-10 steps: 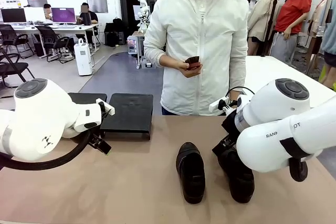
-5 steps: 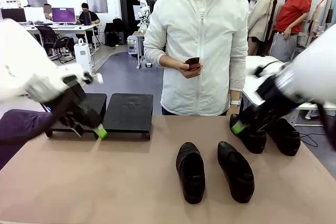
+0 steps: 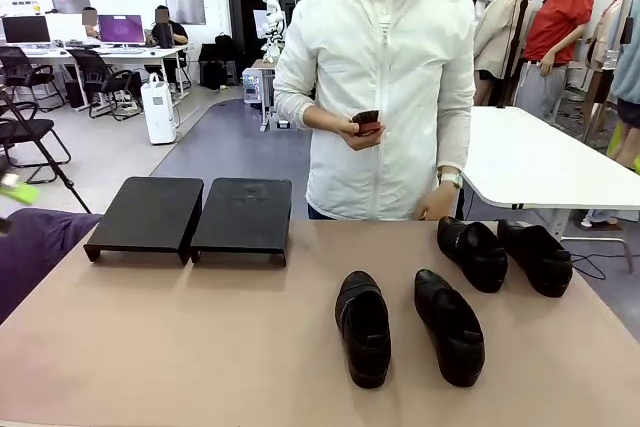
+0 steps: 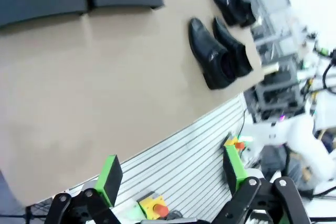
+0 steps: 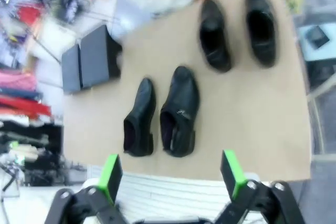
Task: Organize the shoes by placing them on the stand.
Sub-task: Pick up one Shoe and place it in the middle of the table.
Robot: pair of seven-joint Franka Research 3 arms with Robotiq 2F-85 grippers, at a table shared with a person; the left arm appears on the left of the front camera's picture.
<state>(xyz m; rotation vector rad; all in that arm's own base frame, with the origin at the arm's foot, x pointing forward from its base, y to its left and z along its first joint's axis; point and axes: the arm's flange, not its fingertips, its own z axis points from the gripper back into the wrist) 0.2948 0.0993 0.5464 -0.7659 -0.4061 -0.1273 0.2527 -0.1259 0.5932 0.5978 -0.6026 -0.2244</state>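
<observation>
Office room with desks (image 3: 100, 51), tan tabletop (image 3: 200, 337), four black shoes (image 3: 363, 332) on its right side, black stand (image 3: 240, 212) back left, person (image 3: 385, 97) across, left fingers (image 4: 109, 177) and right fingers (image 5: 111, 177) spread wide, empty

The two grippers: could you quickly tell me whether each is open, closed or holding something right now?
Left gripper: open, holding nothing.
Right gripper: open, holding nothing.

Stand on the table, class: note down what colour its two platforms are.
The stand is matte black, both platforms alike; the front view shows it best.
</observation>
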